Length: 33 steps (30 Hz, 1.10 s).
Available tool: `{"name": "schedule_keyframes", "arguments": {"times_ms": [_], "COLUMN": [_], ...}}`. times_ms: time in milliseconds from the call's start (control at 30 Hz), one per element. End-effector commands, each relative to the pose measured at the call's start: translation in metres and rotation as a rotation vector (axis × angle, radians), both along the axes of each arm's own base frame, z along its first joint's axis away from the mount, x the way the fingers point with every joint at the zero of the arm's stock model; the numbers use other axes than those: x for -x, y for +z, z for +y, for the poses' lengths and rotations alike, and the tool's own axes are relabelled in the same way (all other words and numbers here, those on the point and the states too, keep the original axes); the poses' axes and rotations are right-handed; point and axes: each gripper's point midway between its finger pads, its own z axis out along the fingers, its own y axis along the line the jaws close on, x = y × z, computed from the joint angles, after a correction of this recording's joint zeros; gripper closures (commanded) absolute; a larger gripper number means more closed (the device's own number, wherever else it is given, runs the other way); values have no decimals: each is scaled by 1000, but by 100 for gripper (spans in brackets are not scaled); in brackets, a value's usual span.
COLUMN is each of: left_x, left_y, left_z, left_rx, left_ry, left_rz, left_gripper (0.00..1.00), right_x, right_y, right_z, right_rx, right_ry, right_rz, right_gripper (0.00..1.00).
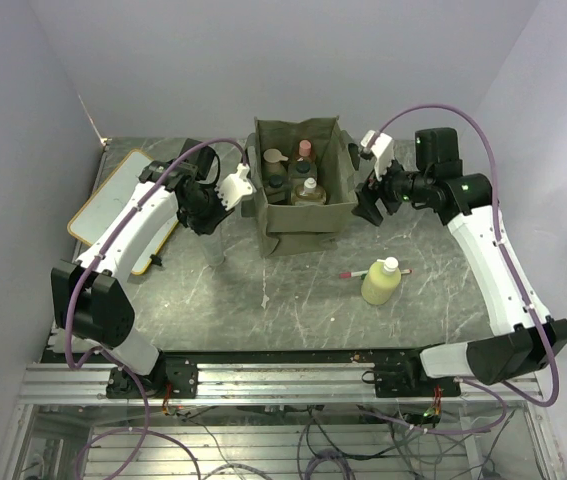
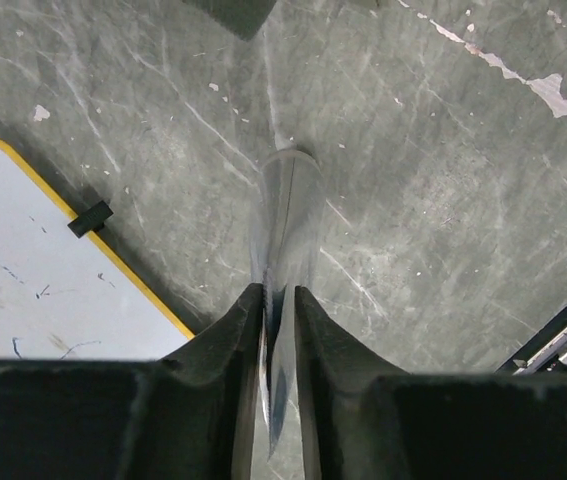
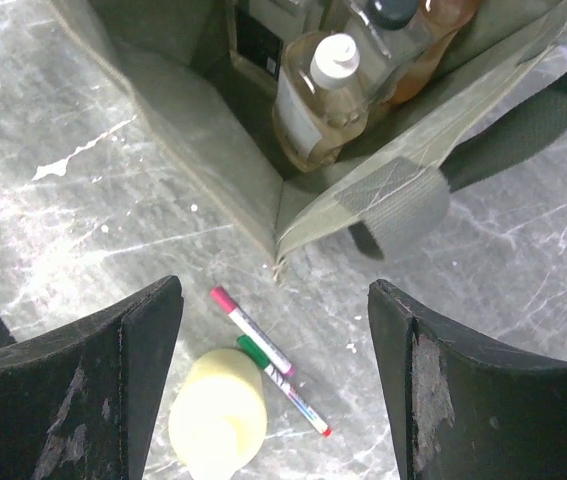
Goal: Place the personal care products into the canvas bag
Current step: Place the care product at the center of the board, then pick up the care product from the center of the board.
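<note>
My left gripper [image 2: 280,292] closely flanks the grey tube [image 2: 291,210], left of the canvas bag [image 1: 298,215]; clamped or loose, I can't tell. My right gripper [image 3: 275,290] gapes wide, holding nothing, beside the bag

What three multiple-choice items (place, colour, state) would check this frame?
1. Where is the yellow-green bottle outside the canvas bag? A on the table beside the pen; B on the table left of the bag; C leaning on the bag.
2. Its cap is: A black; B white; C red.
3. The right pincer is: A shut on the pen; B shut on the bag; C open and empty.
Key: 1 A, it lies next to the pen; 2 B, the top view shows white; 3 C, its jaws stand wide, gripping nothing.
</note>
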Motion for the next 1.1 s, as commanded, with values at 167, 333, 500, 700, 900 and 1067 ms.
{"name": "schedule_keyframes", "arguments": {"times_ms": [167,333,500,700,900,1067], "left_x": [2,-1,-7,-16,-25,-28], "left_y": [11,26,44,66,76,80], "left_z": [-7,-9,-14,-24,-30,-37], "left_rx": [12,21,49,98,112,144], "left_ry": [-48,-56,-58,-61,-70,-64], "left_rz": [-22,-46,-81,-125,-152,-153], "left_gripper": [45,20,9,2,1,1], "right_x": [41,64,75,85,97,97], "right_y": [-12,-26,-52,-83,-110,-126], "right_z": [-25,-42,-66,-86,-94,-92], "right_rx": [95,142,202,247,313,306], "right_ry": [-14,-22,-34,0,62,71], "right_rz": [56,131,204,313,335,375], "right_gripper": [26,26,26,27,28,34]}}
